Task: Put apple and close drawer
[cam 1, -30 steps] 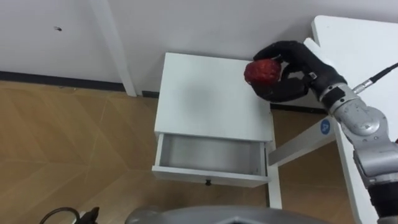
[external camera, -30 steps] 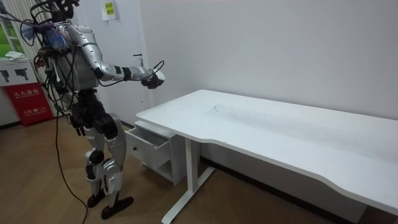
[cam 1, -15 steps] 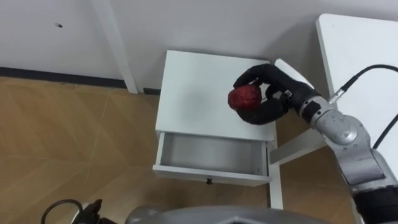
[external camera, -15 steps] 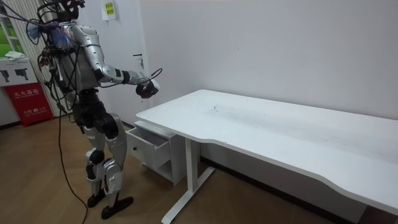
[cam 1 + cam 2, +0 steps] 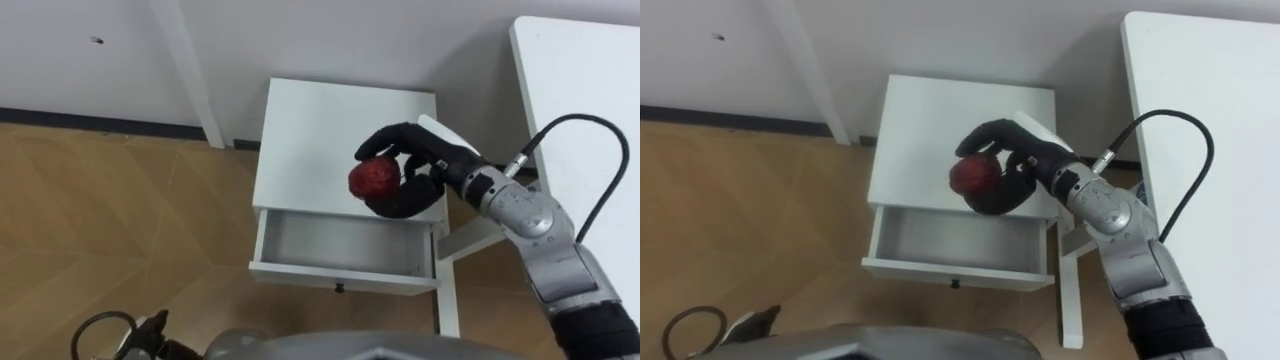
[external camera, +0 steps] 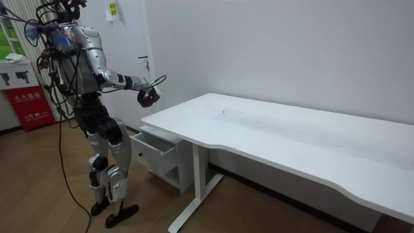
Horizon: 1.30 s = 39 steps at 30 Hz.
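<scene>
Red apple (image 5: 374, 178) is clamped in my right hand (image 5: 425, 168), fingers curled round it, seen over the white cabinet (image 5: 300, 130) near its front edge, just behind the open drawer (image 5: 345, 245). The right eye view agrees. In the room view I stand by the bench (image 6: 291, 126), arm out. I'm mid-carry; next, I judge, bring it nearer, lower, release. A second ago it hung further back-right.

One apple (image 5: 374, 179), one drawer (image 5: 340, 244), one cabinet (image 5: 320, 130), one desk (image 5: 590, 70), two hands (image 5: 426, 165).
</scene>
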Motion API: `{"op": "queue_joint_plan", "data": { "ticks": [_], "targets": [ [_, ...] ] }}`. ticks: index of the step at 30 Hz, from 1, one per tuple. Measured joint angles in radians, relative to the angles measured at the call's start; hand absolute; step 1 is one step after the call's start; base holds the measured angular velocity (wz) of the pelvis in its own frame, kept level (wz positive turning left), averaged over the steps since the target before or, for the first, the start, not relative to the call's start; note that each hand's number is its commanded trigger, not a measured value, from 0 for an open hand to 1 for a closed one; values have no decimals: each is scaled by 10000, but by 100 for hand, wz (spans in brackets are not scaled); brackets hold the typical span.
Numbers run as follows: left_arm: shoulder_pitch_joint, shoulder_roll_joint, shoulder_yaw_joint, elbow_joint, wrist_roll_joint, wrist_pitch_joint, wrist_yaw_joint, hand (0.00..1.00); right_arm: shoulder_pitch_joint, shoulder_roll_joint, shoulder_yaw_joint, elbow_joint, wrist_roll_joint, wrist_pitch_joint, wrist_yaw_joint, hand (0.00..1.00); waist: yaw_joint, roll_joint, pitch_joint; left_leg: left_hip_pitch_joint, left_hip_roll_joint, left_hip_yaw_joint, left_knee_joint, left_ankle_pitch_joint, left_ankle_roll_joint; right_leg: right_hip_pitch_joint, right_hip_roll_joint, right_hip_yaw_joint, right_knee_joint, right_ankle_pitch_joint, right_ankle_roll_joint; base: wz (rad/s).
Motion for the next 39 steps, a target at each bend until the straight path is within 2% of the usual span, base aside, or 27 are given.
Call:
{"op": "queue_joint_plan", "data": {
  "ticks": [12, 28, 31, 34, 39],
  "targets": [
    [-1, -78, 17, 0, -7, -1, 0, 0, 24, 39, -1, 174, 6, 13, -3, 0, -3, 11, -41, 13, 1, 0, -5, 1, 1, 13, 1, -2, -3, 0, 0, 0],
    [208, -80, 56, 2, 28, 14, 89, 0, 253, 45, -45, 287, -85, 122, -79, 0, -60, -44, -41, 7, -3, -2, -5, 0, 3, 19, -4, -7, -8, 0, 1, 0],
    [345, -88, 105, 10, 50, 116, 82, 0, 365, 115, -139, 814, -264, 148, -175, 0, -162, -36, -34, 24, -14, -34, -5, -2, 5, 122, -19, -82, -41, -1, 3, 7],
    [439, -98, 137, -5, 82, 212, 79, 0, 385, 312, -487, 2089, -415, 130, -593, 0, -315, -32, -55, 34, -20, -24, 20, -14, 25, 175, -38, -140, -50, -11, 20, 8],
    [519, -286, 369, 11, 14, 221, 212, 0, 838, 515, -1479, 5411, -15, 66, -1859, 0, -369, 52, -80, -170, -27, 50, 326, -104, 176, 170, -158, -269, 6, -73, 123, 9]
  ]
}}
